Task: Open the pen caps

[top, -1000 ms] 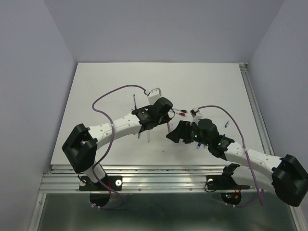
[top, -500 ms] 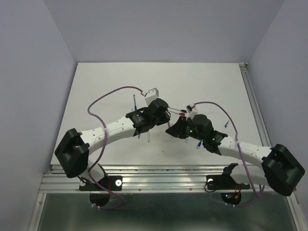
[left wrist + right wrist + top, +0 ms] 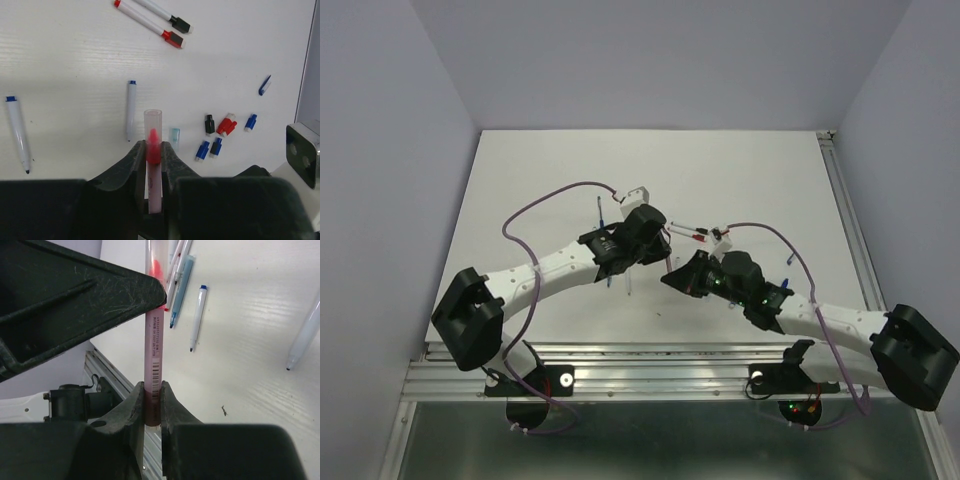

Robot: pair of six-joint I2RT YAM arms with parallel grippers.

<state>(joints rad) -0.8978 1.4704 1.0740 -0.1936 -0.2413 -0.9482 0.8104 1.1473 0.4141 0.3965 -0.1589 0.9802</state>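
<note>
The clear cap (image 3: 152, 120) sits over the red tip of the red pen (image 3: 152, 355), and that pen is up off the table (image 3: 770, 180), right where the two arms meet near the middle of the near half. The left gripper (image 3: 152, 150) has its fingers pressed together on the pen just behind the red tip, with the cap poking out past them. The right gripper (image 3: 152, 395) is clamped on the other end of the same barrel, down by the barcode label, so the pen spans straight from one grip to the other. Out on the table, to the right of the held pen in the left wrist view, lie the loose pen caps (image 3: 226, 125): a red one, a black one beside it, several blue ones and a pale see-through one closest to the pen. Farther off, two capped pens (image 3: 150, 22) lie side by side, one with a red cap and one with a black cap. To the left, two uncapped blue pens (image 3: 131, 110) lie apart.
</note>
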